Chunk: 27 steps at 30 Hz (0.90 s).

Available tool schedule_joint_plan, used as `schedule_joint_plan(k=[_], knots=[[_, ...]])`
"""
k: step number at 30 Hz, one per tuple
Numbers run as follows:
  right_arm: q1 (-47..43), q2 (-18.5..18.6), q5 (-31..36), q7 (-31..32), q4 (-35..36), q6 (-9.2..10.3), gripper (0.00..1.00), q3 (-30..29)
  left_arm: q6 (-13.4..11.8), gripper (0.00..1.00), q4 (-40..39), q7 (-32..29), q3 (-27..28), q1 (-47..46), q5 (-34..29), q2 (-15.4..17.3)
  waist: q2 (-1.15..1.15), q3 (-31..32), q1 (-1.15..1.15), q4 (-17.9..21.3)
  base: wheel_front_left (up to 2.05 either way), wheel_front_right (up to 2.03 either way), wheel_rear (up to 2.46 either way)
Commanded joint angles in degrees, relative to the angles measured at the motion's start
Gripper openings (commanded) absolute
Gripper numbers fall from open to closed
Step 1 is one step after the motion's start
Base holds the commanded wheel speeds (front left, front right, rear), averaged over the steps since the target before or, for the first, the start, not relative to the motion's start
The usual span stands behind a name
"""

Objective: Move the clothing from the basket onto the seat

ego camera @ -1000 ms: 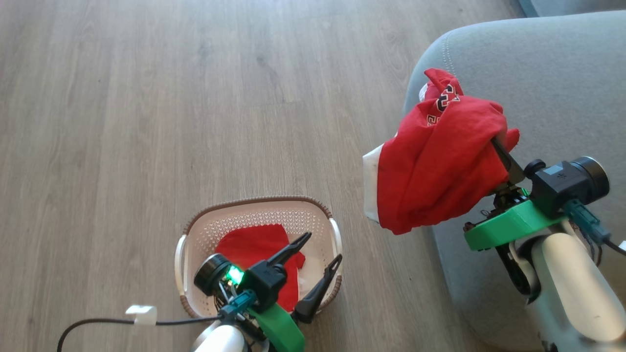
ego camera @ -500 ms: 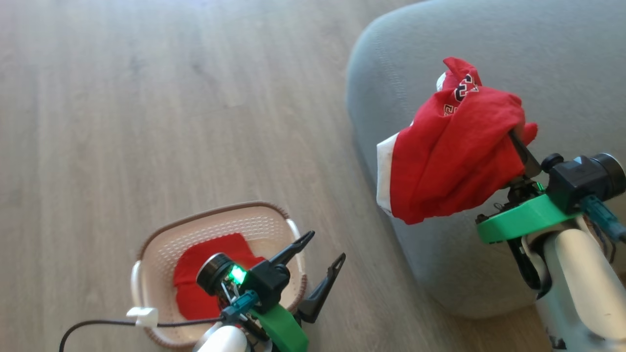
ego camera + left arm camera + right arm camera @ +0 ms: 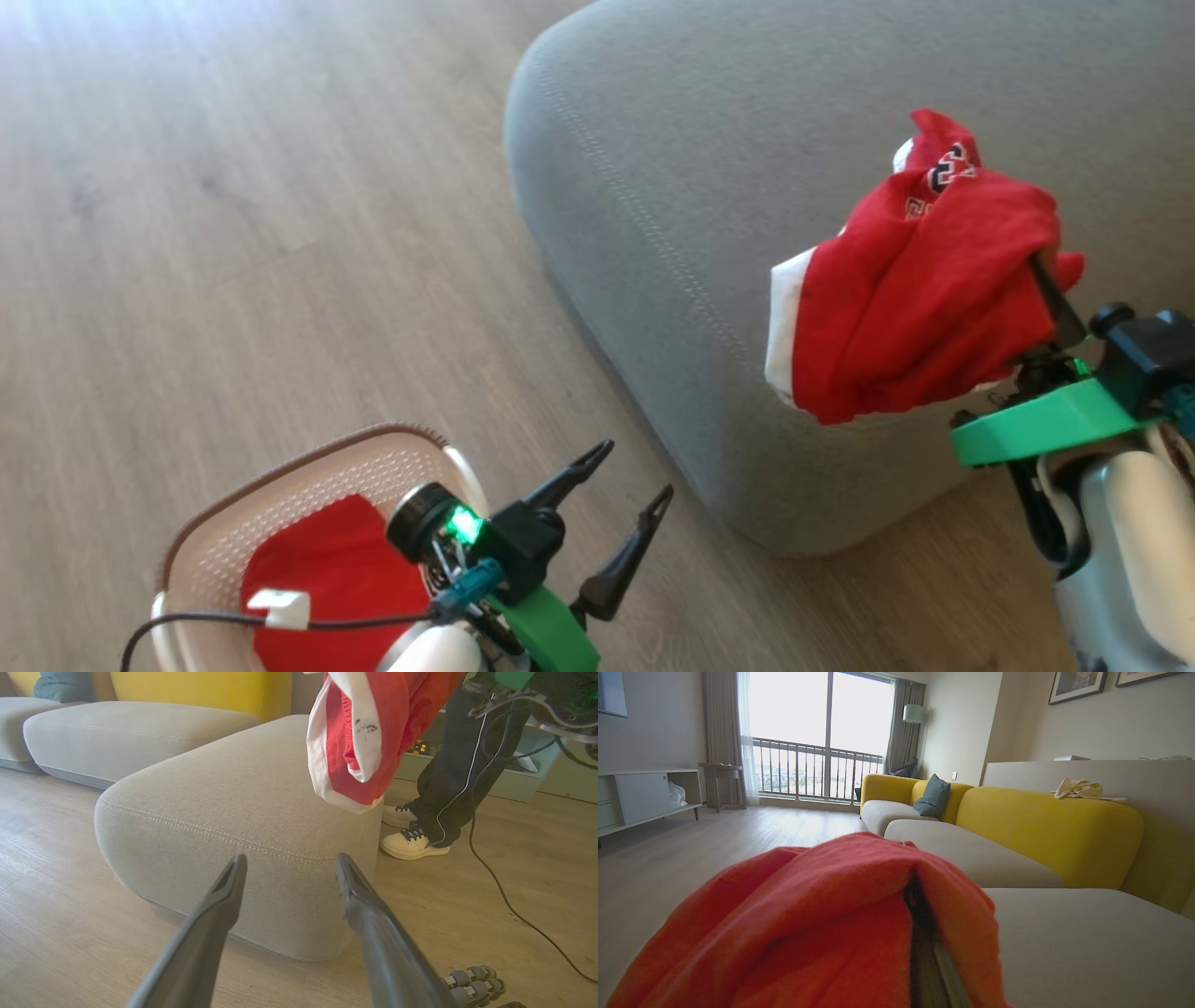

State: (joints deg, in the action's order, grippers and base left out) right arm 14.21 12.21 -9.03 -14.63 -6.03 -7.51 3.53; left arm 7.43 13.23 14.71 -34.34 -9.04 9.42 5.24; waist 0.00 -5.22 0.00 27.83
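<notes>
the wood floor (image 3: pixel 233 233) takes up most of the space before me, and on it stands the grey seat (image 3: pixel 709 168), a big upholstered cushion with a rounded corner and a line of light stitching along its edge. in my right wrist view yellow sofa backs (image 3: pixel 1045 830) rise behind the row of grey cushions.

one red garment (image 3: pixel 915 308) with a white trim band and a dark printed mark near its top hangs bunched from my right claw (image 3: pixel 1050 294), over the seat's near part. i cannot tell whether its lowest fold touches the cushion. my right claw is clamped shut on that cloth, which drapes over the dark fingers (image 3: pixel 924 952).

the cream perforated basket (image 3: pixel 280 504) with its brown rim sits on the floor at my lower left, well apart from the seat. the second red garment (image 3: pixel 317 579) lies flat inside it.

my left claw (image 3: pixel 637 469) hangs empty above the floor, between basket and seat, its two fingers spread wide.

in my left wrist view a person's dark trouser legs (image 3: pixel 448 784) and cream shoes (image 3: pixel 411 842) stand beside the seat. a black cable with a white clip (image 3: pixel 280 607) crosses the basket.
</notes>
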Motion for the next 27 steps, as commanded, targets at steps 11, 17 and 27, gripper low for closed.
schedule_joint_plan(k=[11,17,27], knots=[[-3.1,-1.7,1.7,-0.4,5.6,0.02,0.00,-5.1,0.1,1.00,-1.6,0.3,-4.2,-4.2,2.2,0.0,0.00,-1.1,0.00,2.1,0.00,0.00,0.00],[-3.2,-2.0,1.8,-0.4,5.9,0.02,0.00,-5.7,0.1,1.00,-1.6,0.3,-3.9,-4.9,2.8,0.2,0.00,-1.5,0.00,2.4,0.00,0.00,0.00],[1.2,-0.5,1.2,-0.4,4.2,0.02,0.00,-5.5,0.1,1.00,-1.9,0.3,-1.7,-3.6,2.2,0.5,0.00,-3.1,0.00,2.6,0.00,0.00,0.00]])
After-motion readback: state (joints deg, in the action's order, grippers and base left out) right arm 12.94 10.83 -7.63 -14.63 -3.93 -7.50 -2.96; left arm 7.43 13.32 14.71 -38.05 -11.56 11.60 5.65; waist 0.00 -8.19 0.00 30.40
